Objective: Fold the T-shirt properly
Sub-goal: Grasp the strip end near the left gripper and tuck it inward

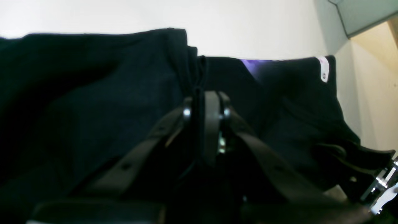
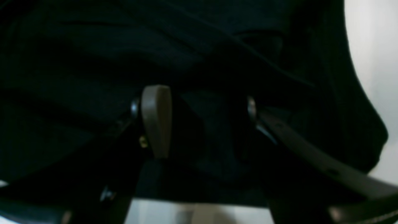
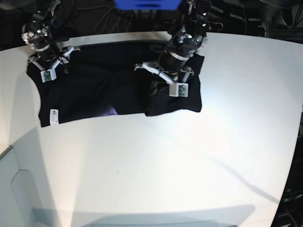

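Black cloth fills your left wrist view: the T-shirt (image 1: 93,102) spreads away from the left gripper (image 1: 206,109), whose jaws are pinched narrow on a ridge of the fabric, and a small white tag (image 1: 323,68) shows at the far right hem

Your right wrist view is nearly all dark shirt; the right gripper (image 2: 199,121) stands wide with cloth between its fingers (image 2: 155,121), not clamped on it

From the base view, the shirt lies along the far edge of the table (image 3: 189,165), long axis running side to side. The left arm holds the bunched end nearer the middle; the right arm sits over the end by the table's far corner on that view's left, so the fold likely runs between them. No containers are visible
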